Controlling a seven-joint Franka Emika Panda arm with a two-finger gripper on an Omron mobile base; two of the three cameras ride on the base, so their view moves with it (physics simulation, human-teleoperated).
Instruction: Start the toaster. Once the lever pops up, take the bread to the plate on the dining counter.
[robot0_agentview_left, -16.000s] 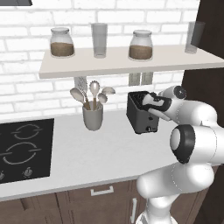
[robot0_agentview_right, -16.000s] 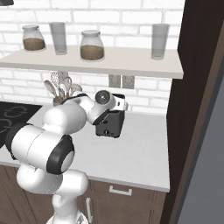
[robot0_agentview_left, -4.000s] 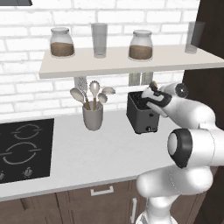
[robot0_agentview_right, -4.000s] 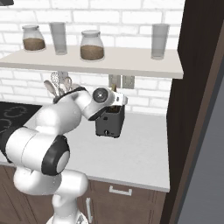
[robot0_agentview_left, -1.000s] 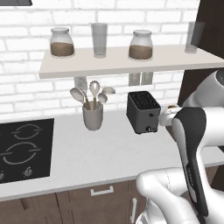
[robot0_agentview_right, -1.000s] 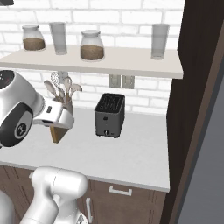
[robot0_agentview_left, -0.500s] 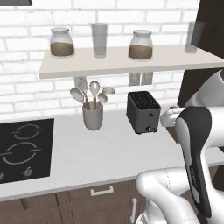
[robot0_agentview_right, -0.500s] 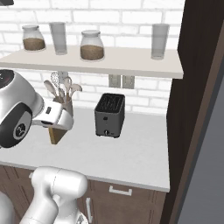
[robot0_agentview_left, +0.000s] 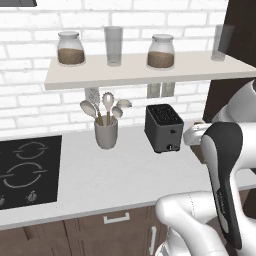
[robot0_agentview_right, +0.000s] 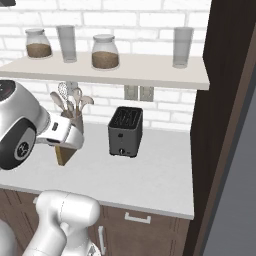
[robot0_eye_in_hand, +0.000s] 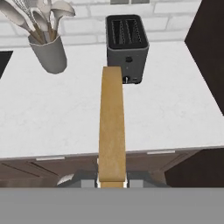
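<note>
**Counter stock, left to right**

From my remote seat I list: a black cooktop (robot0_agentview_left: 27, 170) set into the grey counter (robot0_agentview_left: 120, 175) at far left. Next, a grey utensil cup (robot0_agentview_left: 106, 132) holding spoons and a whisk, upright. Then the toaster (robot0_agentview_left: 163, 127), dark and boxy, slots on top, knob low on its front, standing under the wall shelf (robot0_agentview_left: 145, 70) with its jars and glasses. Rightmost, the gripper (robot0_eye_in_hand: 112, 181), fingers pressed onto the bread (robot0_eye_in_hand: 111, 124); the tan slice is held edge-on, clear of the toaster and above the counter's front edge.
</note>
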